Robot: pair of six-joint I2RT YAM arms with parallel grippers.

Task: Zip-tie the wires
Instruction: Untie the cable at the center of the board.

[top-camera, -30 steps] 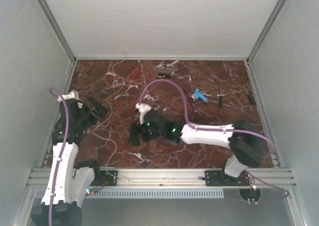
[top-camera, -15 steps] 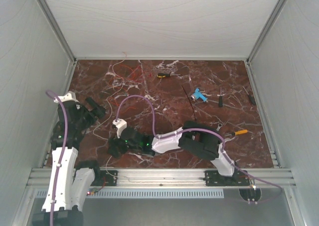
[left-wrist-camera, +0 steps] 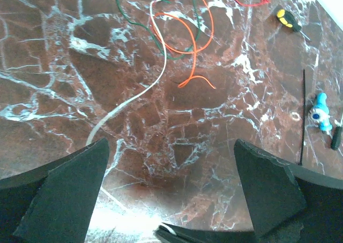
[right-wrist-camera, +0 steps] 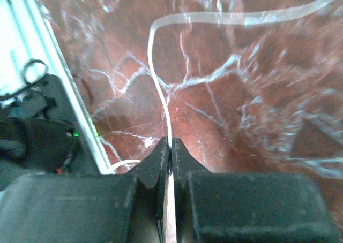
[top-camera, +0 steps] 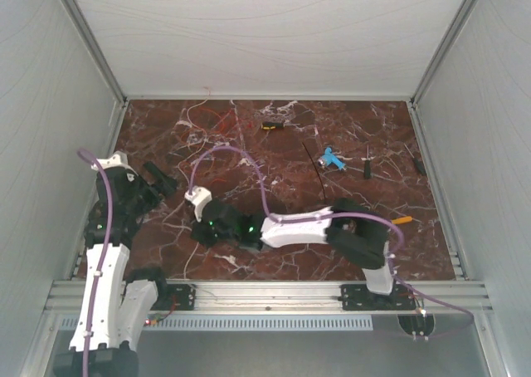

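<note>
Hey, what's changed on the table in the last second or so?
The right gripper swept left, its arm's elbow folding in toward the base. In the wrist view it is now shut on the white wire. The left gripper stayed open and roughly in place, and the zip tie lies where it was.

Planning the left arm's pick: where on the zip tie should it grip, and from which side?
Probably the far third of the zip tie, from straight above with jaws across its width. It lies flat and straight on the marble tabletop, so no side approach gets under it. The blue tool crowds its middle, and the right arm sits by its near end.
</note>
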